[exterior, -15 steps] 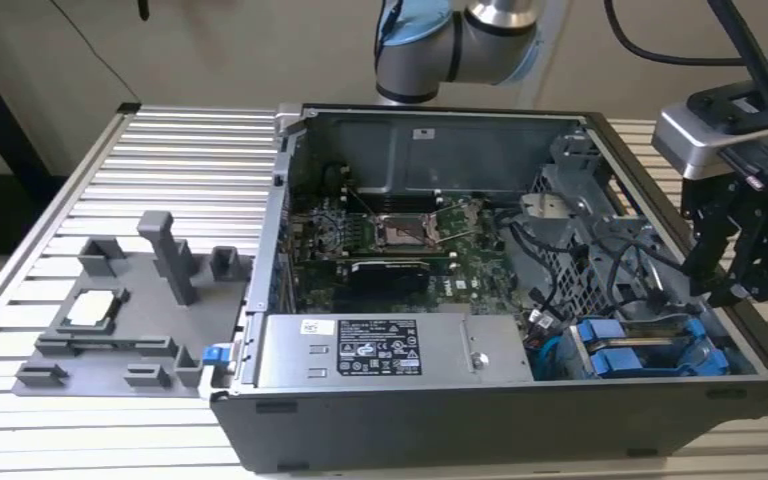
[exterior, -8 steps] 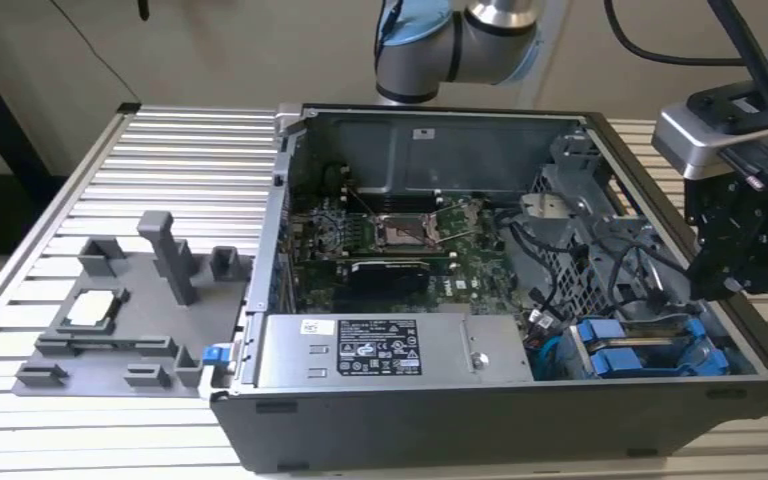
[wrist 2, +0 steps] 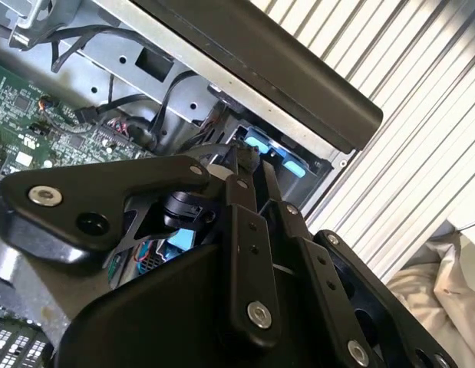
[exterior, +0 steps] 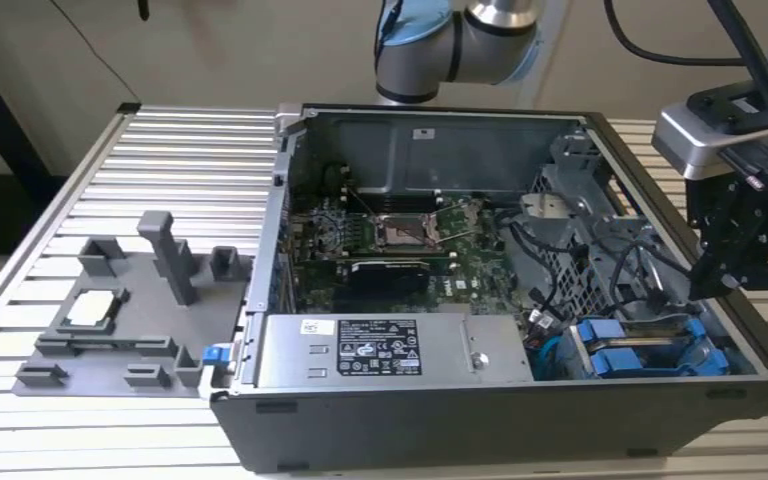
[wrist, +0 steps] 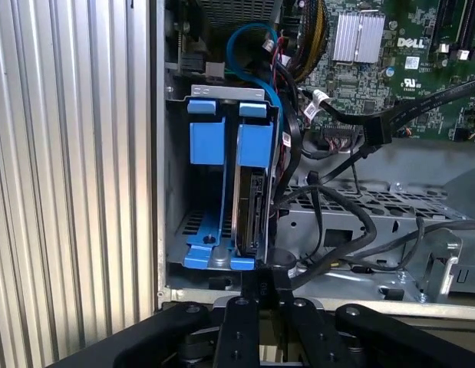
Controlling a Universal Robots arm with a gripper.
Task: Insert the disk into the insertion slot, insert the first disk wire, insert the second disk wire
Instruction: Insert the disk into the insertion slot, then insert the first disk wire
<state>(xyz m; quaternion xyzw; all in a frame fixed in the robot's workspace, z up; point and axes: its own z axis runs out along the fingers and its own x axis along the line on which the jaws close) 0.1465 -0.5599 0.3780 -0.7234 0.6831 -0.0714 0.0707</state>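
The disk (wrist: 251, 211) stands in the insertion slot (wrist: 176, 230) of the grey drive cage, its blue carrier frame (wrist: 256, 142) beside a second blue carrier (wrist: 206, 142). In the first wrist view my gripper (wrist: 265, 277) sits just off the disk's near end. Its fingers are drawn together on the end of a black disk wire (wrist: 329, 257) that curves away over the cage. The second wrist view shows the fingers (wrist 2: 241, 230) meeting at the gripper tip (wrist 2: 247, 157) next to the blue carriers (wrist 2: 275, 153). In the exterior view the gripper (exterior: 707, 285) hangs over the case's right side, above the blue carriers (exterior: 624, 350).
A loose black connector (wrist: 375, 126) hangs on cables at the motherboard's edge. The silver labelled power-supply box (exterior: 377, 350) lies at the case front. The case wall (wrist: 156, 153) borders the cage. A grey fixture (exterior: 131, 300) stands on the ribbed table (exterior: 184, 160).
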